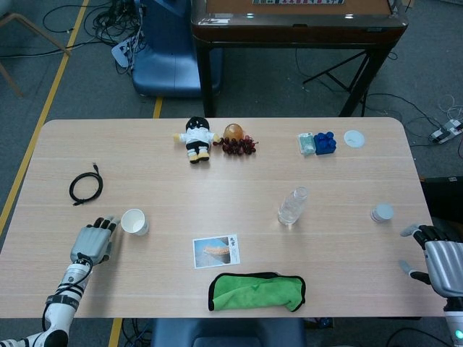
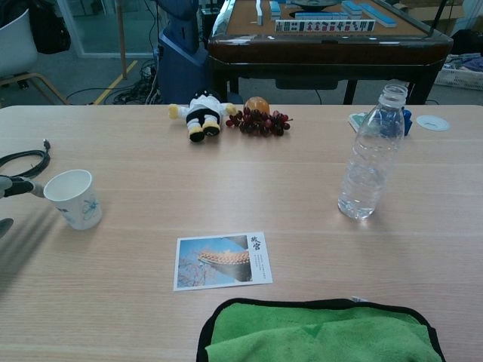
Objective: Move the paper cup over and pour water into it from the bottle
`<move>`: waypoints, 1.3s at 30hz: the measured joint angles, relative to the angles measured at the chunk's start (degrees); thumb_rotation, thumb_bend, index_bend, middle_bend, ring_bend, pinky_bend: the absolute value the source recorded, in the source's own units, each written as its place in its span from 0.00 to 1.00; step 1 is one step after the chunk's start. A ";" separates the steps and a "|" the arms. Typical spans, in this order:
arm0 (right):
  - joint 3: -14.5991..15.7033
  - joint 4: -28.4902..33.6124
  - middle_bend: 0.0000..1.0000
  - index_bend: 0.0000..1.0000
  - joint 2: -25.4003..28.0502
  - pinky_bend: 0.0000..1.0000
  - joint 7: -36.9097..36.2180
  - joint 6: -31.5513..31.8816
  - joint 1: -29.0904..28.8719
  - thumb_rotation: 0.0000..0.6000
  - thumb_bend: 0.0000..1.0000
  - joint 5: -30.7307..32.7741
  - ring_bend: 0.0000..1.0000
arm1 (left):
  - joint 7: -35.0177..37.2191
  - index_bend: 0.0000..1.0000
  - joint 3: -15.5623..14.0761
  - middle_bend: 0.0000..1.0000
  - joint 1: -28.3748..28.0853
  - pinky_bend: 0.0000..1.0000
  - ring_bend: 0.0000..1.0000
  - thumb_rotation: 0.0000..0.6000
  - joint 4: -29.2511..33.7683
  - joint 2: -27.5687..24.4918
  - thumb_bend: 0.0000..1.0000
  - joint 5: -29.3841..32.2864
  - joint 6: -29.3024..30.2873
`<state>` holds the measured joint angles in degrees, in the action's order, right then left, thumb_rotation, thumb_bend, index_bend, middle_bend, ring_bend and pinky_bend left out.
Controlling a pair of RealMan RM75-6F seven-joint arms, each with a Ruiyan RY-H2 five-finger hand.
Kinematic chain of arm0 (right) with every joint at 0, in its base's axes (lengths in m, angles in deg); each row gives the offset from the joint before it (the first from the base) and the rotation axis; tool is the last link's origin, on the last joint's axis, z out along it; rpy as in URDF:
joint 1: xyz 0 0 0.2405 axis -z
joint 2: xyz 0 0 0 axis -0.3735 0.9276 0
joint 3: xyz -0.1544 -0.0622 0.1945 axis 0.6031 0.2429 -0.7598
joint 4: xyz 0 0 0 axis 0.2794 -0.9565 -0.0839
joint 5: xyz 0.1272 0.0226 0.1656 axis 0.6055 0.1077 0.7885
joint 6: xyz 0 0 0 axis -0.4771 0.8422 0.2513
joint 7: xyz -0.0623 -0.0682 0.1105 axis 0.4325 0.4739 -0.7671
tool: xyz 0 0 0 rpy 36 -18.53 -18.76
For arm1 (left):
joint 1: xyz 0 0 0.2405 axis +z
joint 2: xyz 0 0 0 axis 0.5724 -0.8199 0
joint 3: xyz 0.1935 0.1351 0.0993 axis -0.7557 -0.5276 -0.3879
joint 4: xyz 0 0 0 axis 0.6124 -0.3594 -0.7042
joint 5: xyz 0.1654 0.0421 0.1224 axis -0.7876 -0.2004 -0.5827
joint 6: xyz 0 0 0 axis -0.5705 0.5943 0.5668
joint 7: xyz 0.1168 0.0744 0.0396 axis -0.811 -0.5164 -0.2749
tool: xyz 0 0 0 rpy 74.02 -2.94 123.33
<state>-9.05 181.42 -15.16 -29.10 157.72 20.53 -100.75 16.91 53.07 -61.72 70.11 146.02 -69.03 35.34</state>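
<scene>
A white paper cup (image 1: 134,221) (image 2: 72,197) stands upright on the left part of the table. My left hand (image 1: 93,241) lies just left of it with fingers apart, its fingertips (image 2: 18,185) close to the cup's rim, holding nothing. A clear, uncapped water bottle (image 1: 292,206) (image 2: 371,155) stands right of centre. My right hand (image 1: 438,259) hovers open at the table's right edge, far from the bottle; the chest view does not show it.
A photo card (image 1: 216,250) and a green cloth (image 1: 257,290) lie at the front centre. A black cable (image 1: 86,186) is coiled behind my left hand. A doll (image 1: 196,137), grapes (image 1: 239,144), blue blocks (image 1: 321,142), a flat lid and a small lidded tub sit farther back and right.
</scene>
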 measured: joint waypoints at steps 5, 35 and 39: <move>0.06 0.29 0.32 0.40 0.39 0.38 -0.49 0.48 0.26 1.00 0.15 -0.49 0.29 | -1.59 0.13 -0.46 0.08 -0.72 0.29 0.10 1.00 1.81 0.42 0.56 -0.04 1.02; 0.10 1.09 0.32 0.40 1.64 0.38 -1.74 0.71 0.78 1.00 0.15 -0.81 0.29 | -7.61 0.11 -0.91 0.07 -7.60 0.29 0.09 1.00 0.93 8.93 0.56 2.61 1.04; 0.07 1.15 0.32 0.40 1.77 0.38 -1.92 0.71 0.82 1.00 0.15 -0.72 0.29 | -8.15 0.11 -0.82 0.07 -8.57 0.29 0.09 1.00 0.49 9.92 0.56 3.09 0.75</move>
<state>-8.99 182.57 -13.39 -31.03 158.43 21.35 -101.46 8.76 52.25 -70.29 70.59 155.94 -65.94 36.09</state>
